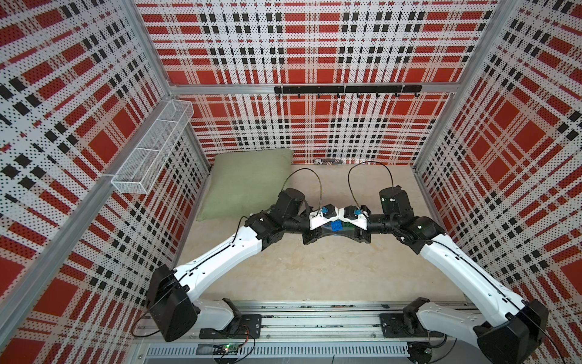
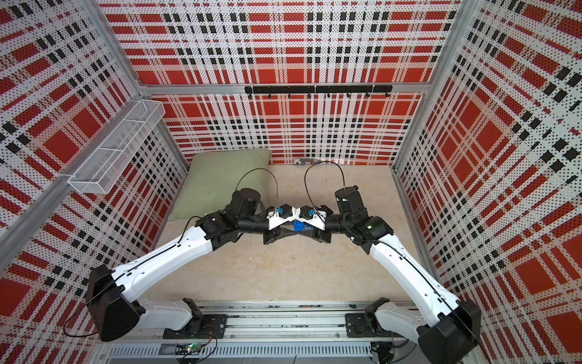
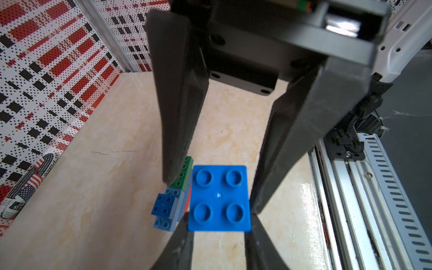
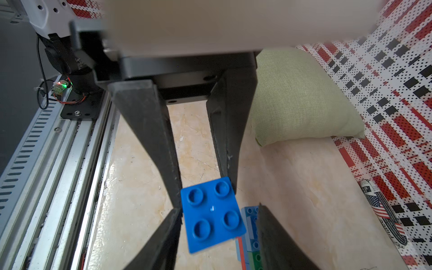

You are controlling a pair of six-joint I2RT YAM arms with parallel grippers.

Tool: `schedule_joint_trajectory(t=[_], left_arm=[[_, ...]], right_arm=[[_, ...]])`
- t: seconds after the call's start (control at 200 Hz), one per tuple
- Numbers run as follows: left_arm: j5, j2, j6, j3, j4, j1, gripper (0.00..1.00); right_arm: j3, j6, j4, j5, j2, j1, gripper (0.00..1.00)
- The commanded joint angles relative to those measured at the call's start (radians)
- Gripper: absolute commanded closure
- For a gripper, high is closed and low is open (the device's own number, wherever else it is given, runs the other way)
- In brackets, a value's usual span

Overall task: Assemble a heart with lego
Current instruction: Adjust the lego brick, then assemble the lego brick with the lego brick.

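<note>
Both grippers meet nose to nose above the middle of the table. A dark blue four-stud lego brick (image 3: pixel 219 198) hangs between them, also seen in both top views (image 1: pixel 336 226). My left gripper (image 3: pixel 219 233) is shut on it, one finger on each side. The heart (image 3: pixel 167 207), a stepped cluster of light blue, dark blue, red and green bricks, lies on the table well below that brick. My right gripper (image 4: pixel 219 210) is closing on the held brick too. One of its fingers rests on the blue brick's edge (image 4: pixel 211 215), and the other hides much of the heart (image 4: pixel 251 224).
A green pillow (image 1: pixel 248 182) lies at the back left of the table. A rolled flag-print paper (image 3: pixel 25 187) lies along the back wall. A wire basket (image 1: pixel 151 151) hangs on the left wall. The arms' rail (image 1: pixel 315 318) runs along the front.
</note>
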Motion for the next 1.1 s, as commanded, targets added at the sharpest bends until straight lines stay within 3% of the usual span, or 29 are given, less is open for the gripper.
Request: schedule_joint_trajectory(t=[0.0, 0.14, 0.476, 0.671, 0.761, 0.862, 0.942, 1.092], left_arm=[[0.013, -0.01, 0.016, 0.005, 0.003, -0.009, 0.83], [0.007, -0.006, 0.016, 0.011, -0.002, -0.01, 0.83], [-0.008, 0.003, 0.015, 0.023, -0.004, -0.01, 0.79], [-0.041, -0.012, -0.036, -0.002, 0.054, 0.004, 0.47], [-0.054, -0.047, -0.13, -0.06, 0.165, 0.04, 0.44], [-0.093, -0.098, -0.361, -0.201, 0.442, 0.089, 0.35], [-0.094, -0.096, -0.533, -0.286, 0.605, 0.129, 0.35], [-0.18, -0.024, -0.872, -0.367, 0.752, 0.157, 0.35]], right_arm=[[0.027, 0.006, -0.007, -0.016, -0.003, 0.008, 0.46], [0.028, 0.005, -0.02, -0.001, -0.001, 0.008, 0.49], [0.029, 0.016, -0.035, 0.044, 0.004, 0.0, 0.74], [-0.019, 0.023, -0.009, 0.039, 0.006, -0.079, 0.77], [-0.073, 0.022, 0.038, 0.033, 0.011, -0.142, 0.77], [-0.132, 0.01, 0.111, 0.066, 0.03, -0.179, 0.76], [-0.143, -0.002, 0.137, 0.05, 0.073, -0.22, 0.75], [-0.121, -0.027, 0.14, -0.013, 0.18, -0.287, 0.76]])
